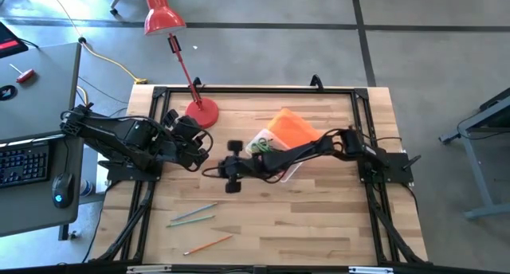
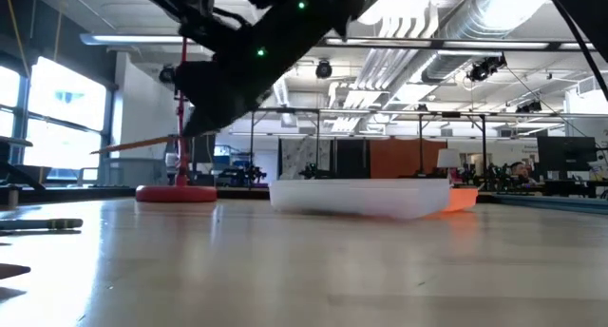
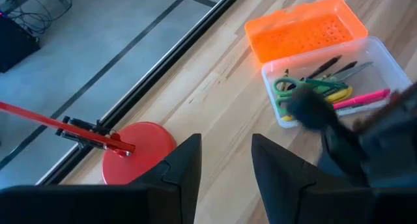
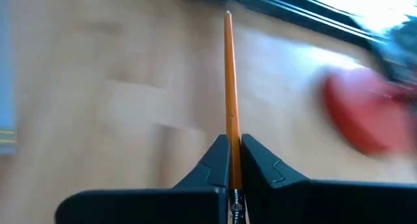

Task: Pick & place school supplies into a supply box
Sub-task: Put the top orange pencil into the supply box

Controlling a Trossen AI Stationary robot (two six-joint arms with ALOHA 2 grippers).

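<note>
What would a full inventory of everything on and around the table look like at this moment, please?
Supply box: one, clear, mid-table; holds green-handled scissors, pink, yellow and dark pens.
Lid: one, orange, gridded, against the box's far side.
Orange pencil: one, clamped in the right gripper.
Loose pencils: three, two greenish and one orange, on the table's near side.
Desk lamp: one, red, base at the table's far left.
Side desk: one, grey, left of the table, with keyboard and mouse.
Left gripper: open, empty, near the lamp base.
Right gripper: shut on the pencil, left of the box.
</note>
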